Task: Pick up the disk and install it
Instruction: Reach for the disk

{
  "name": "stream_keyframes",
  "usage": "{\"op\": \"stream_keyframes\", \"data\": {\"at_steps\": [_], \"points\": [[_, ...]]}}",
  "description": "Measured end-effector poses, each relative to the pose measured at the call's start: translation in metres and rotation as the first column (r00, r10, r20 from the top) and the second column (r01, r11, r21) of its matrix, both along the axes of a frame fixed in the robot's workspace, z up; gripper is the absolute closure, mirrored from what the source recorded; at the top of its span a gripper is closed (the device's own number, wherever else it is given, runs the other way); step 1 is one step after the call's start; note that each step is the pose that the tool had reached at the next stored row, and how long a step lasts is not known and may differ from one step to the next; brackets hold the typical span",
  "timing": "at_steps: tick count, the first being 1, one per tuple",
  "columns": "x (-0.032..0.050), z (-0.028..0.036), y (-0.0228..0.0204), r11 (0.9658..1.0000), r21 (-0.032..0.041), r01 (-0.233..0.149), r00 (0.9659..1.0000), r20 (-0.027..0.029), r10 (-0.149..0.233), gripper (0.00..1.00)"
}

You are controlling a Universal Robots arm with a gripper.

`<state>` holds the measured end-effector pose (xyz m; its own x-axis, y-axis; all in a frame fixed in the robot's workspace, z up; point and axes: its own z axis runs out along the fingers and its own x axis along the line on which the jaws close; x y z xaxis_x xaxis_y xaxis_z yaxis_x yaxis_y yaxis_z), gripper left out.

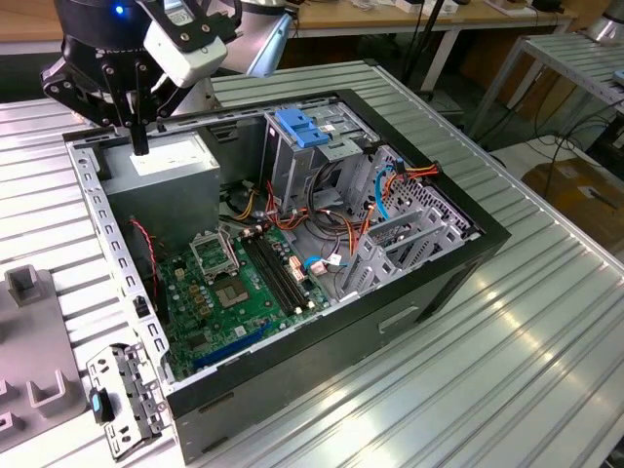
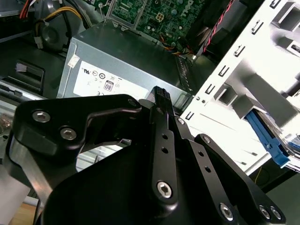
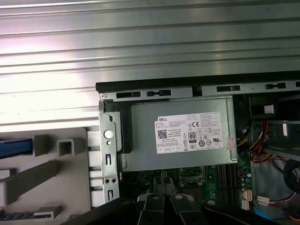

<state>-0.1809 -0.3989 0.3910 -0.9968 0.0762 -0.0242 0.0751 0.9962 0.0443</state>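
Observation:
The disk shows as a bright blue carrier rail [image 3: 14, 147] lying in a slot of the grey fixture [image 3: 51, 173] beside the open computer case; its blue edge [image 2: 266, 139] also appears in the second wrist view. My gripper [image 1: 139, 144] hangs over the grey power supply [image 1: 161, 168] in the case's corner, apart from the disk. Its black fingers [image 3: 158, 189] stand close together with nothing between them, and the fingertip [image 2: 161, 93] points at the power supply's label [image 2: 105, 82].
The open case [image 1: 468, 253] holds a green motherboard [image 1: 239, 288], a metal drive cage with a wide blue latch [image 1: 298, 128] and orange and blue cables [image 1: 390, 185]. The grey fixture [image 1: 34, 331] lies at the exterior view's left on the ribbed metal table [image 1: 507, 370].

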Motion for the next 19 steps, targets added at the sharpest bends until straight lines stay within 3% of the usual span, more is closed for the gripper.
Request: {"op": "stream_keyframes", "data": {"at_steps": [19], "points": [[-0.0077, -0.0005, 0.0000, 1.0000, 0.0001, 0.000, 1.0000, 0.0000, 0.000, 0.89]]}}
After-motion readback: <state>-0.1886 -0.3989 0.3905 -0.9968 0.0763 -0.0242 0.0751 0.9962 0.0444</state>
